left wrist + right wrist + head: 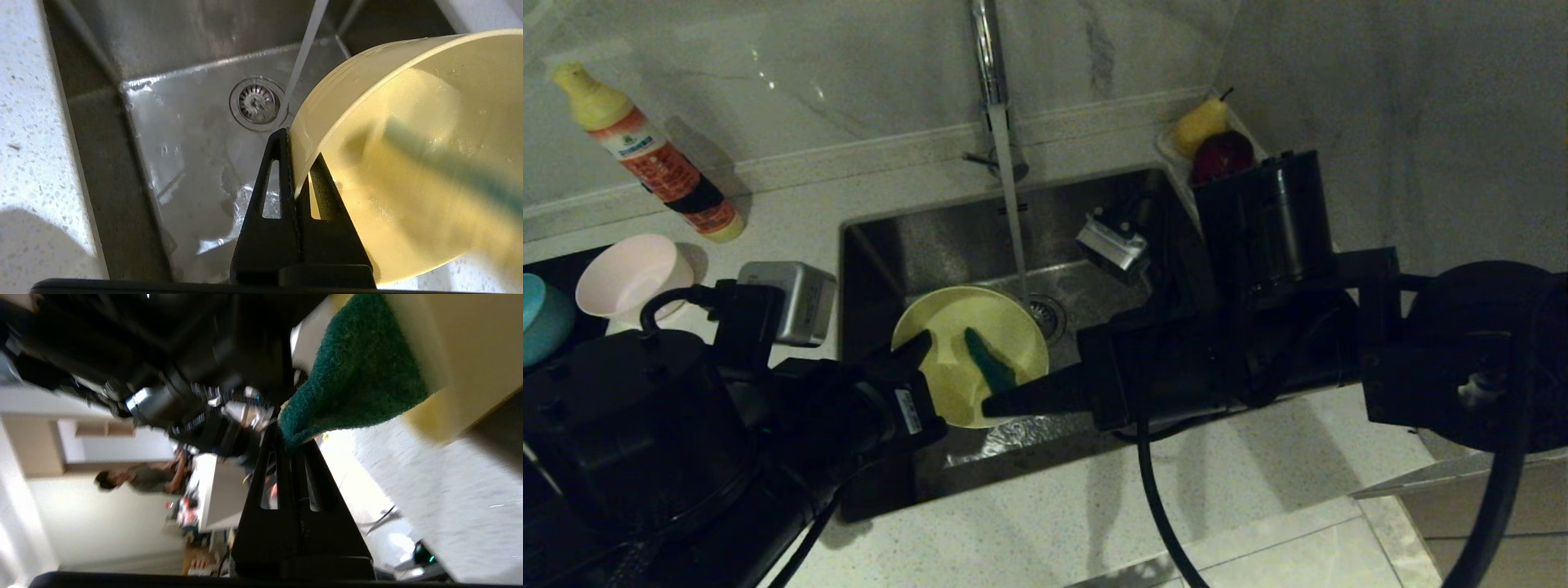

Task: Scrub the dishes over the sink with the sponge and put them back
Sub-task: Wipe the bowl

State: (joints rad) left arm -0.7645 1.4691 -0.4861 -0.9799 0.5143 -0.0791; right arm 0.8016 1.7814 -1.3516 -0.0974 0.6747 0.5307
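Over the sink (947, 237), left claw (295, 163) pinching yellow bowl (980, 343) rim, right claw (292, 445) pinching sponge (359, 375), head and left wrist views showing drain (257, 104).

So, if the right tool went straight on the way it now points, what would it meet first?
Most likely the inner wall of the yellow bowl. The right tool, shut on the sponge, points toward the left tool holding that bowl over the sink. Depth is unclear.
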